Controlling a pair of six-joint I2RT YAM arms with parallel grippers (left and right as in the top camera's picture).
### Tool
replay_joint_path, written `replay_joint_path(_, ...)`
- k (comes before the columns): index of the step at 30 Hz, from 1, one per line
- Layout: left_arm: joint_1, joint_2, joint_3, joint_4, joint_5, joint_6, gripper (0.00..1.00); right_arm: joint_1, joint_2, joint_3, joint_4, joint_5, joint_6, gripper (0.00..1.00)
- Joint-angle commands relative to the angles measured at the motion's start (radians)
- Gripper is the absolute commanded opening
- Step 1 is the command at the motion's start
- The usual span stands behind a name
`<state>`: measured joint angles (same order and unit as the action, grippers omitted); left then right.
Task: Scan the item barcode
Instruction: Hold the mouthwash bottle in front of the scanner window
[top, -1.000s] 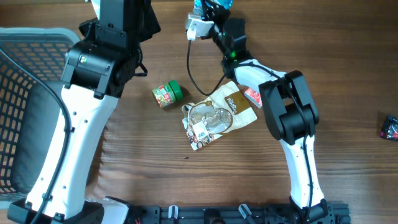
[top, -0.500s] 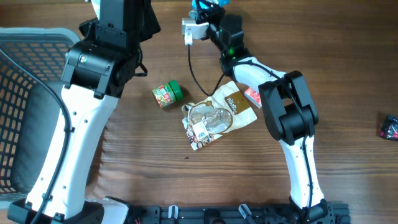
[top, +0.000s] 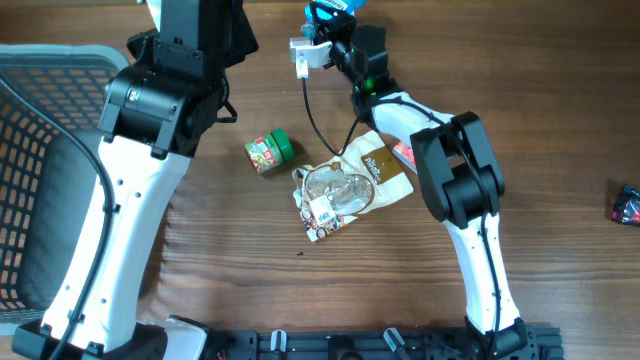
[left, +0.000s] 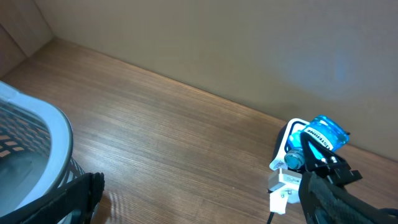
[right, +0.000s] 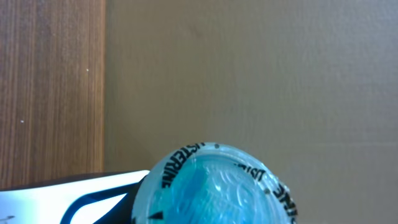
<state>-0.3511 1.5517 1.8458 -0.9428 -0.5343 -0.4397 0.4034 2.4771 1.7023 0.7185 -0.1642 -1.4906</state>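
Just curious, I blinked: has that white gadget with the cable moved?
Yes. The white camera on my right arm has shifted left, judged against the green jar, which stayed put.

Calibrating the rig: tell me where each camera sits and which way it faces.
Overhead: above the table, facing down; both arms, basket, blue bottle.
Left wrist: facing across the table to the wall; own finger lower left.
Right wrist: close on the blue bottle, wall behind; own fingers not seen.
Shared: the blue bottle, in all three.
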Motion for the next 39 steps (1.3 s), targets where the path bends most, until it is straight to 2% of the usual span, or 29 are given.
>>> replay_joint_path(1,0.003,-0.02,0.007,0.003,-0.021,-0.01,1.0,0.002,0.003,0.077,0.013,-0.037,-0.013,0.17)
replay_joint_path(11,0.003,-0.02,0.007,0.003,-0.021,-0.01,1.0,0.006,0.005,0.087,0.002,-0.041,0.025,0.12)
replay_joint_path(29,0.003,-0.02,0.007,0.003,-0.021,-0.01,1.0,0.024,0.005,0.115,0.001,-0.062,0.114,0.13)
replay_joint_path(39,0.003,-0.02,0.007,0.003,-0.021,-0.01,1.0,0.008,0.005,0.119,-0.002,-0.063,0.104,0.13)
